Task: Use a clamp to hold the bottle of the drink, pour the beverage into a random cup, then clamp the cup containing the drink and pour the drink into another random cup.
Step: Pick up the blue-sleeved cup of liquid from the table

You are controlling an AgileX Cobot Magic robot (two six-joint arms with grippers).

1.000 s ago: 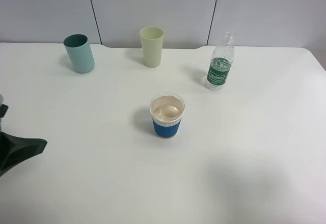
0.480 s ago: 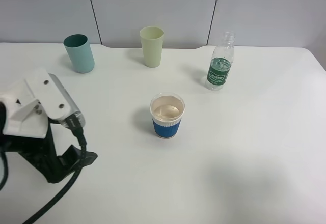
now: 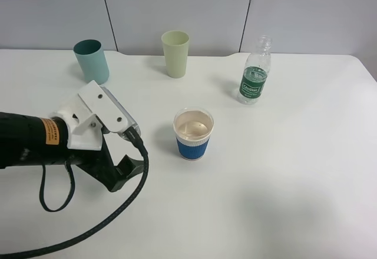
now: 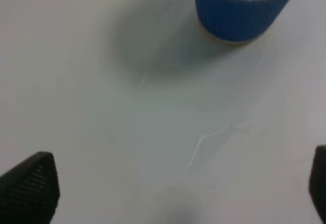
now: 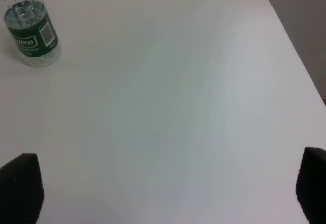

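Tabletop [image 3: 283, 182] bare between splayed left claw [image 4: 173, 188] and paper cup [image 3: 193, 135].

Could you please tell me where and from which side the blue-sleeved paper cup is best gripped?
Grip the blue-sleeved paper cup across its ribbed sleeve, about mid-height, coming in level from the left of the exterior view, where the open left gripper is. The cup stands upright and appears to hold liquid, so a side grip below the white rim band should keep it steady.

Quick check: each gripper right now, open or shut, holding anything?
Left gripper: open, holding nothing.
Right gripper: open, holding nothing.
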